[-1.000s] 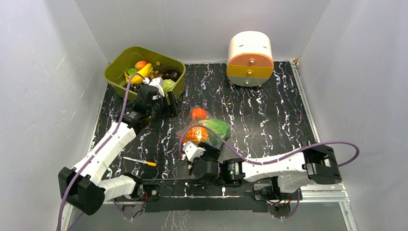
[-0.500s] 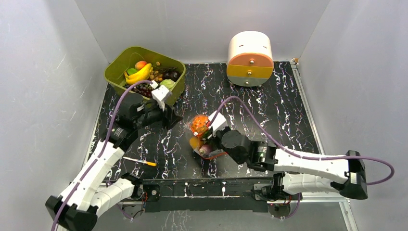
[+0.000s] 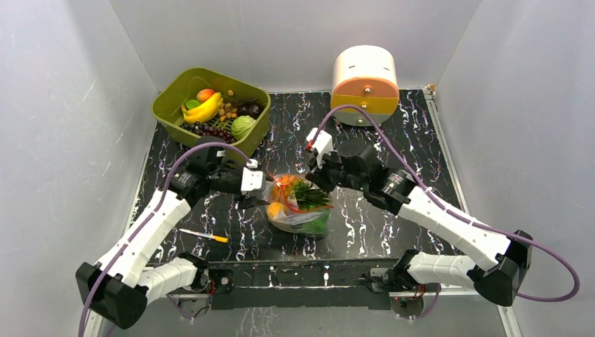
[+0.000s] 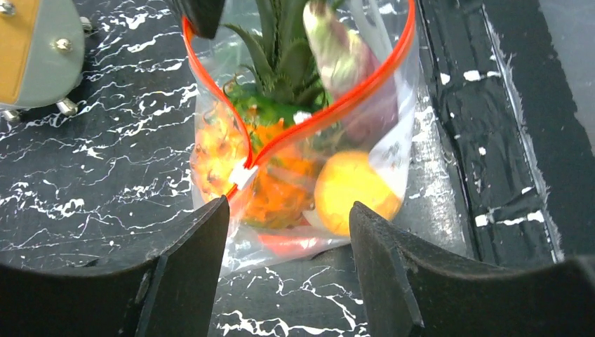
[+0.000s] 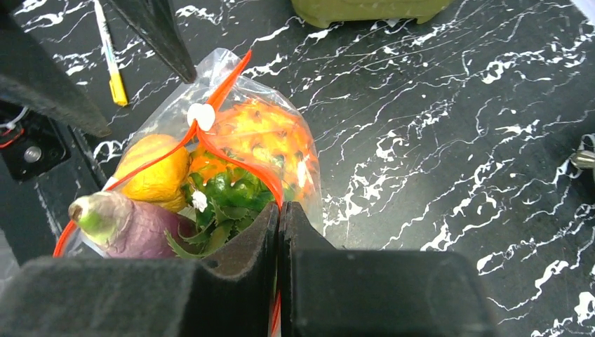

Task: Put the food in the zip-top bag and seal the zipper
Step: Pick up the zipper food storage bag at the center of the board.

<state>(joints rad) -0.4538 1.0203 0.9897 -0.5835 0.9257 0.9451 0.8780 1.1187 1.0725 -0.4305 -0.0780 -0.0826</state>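
Note:
The clear zip-top bag [image 3: 298, 207] lies mid-table with its mouth partly open. It holds a spiky orange fruit [image 5: 263, 140], green leaves [image 4: 277, 63], a purple eggplant [image 5: 133, 221] and a yellow-orange piece [image 4: 354, 200]. The red-orange zipper [image 4: 330, 112] forms a loop, with a white slider [image 5: 201, 116] near its left end. My right gripper [image 5: 279, 210] is shut on the zipper strip at the bag's far right end [image 3: 312, 179]. My left gripper [image 4: 289, 210] is open and empty just left of the bag [image 3: 258, 193], its fingers either side of the bag's end without touching.
A green bin [image 3: 163, 112] of toy fruit stands at the back left. A cream and orange drawer unit [image 3: 363, 84] stands at the back. A yellow-tipped pen [image 3: 203, 236] lies at the front left, also in the right wrist view [image 5: 112, 63].
The right arm swung from beside the bag to behind it. The left gripper came from the bin down to the bag's left end.

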